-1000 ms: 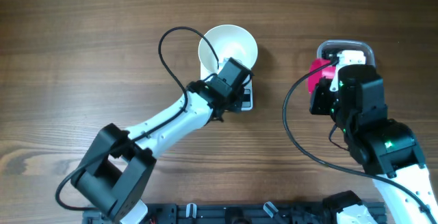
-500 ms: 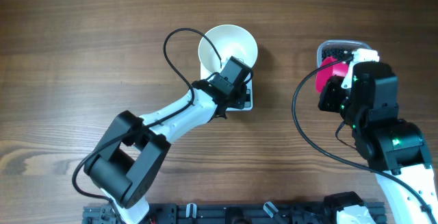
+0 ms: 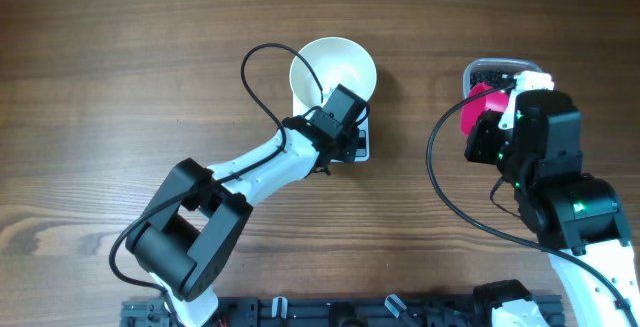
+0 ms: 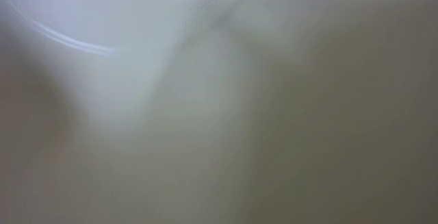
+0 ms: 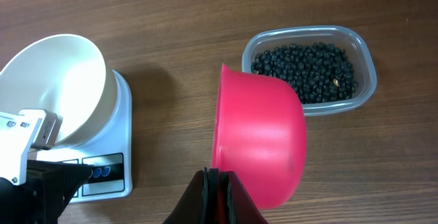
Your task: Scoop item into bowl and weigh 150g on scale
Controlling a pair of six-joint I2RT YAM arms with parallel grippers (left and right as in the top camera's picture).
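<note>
bowl (image 5: 55, 87): one, sitting on the one scale (image 5: 120, 135), upper middle.
tub (image 5: 369, 73): one, holding the black beads (image 5: 308, 70), upper right.
left pincer (image 3: 345, 132): together, hovering over the scale.
right pincer (image 5: 217, 183): clamping one red scoop (image 5: 263, 142).

In the overhead view, the bowl (image 3: 333, 67) is sitting on the scale (image 3: 361, 147), near the middle of the frame, in the upper half. The left gripper (image 3: 343, 107) is hanging at the bowl's lower edge, over the scale. The tub (image 3: 505, 65) is sitting on the table (image 3: 120, 67) at the upper right, well apart from the scale. The beads (image 5: 308, 70) are lying inside the tub. The scoop (image 3: 475, 107) is hanging over the tub's lower left edge, on the side facing the scale.
</note>
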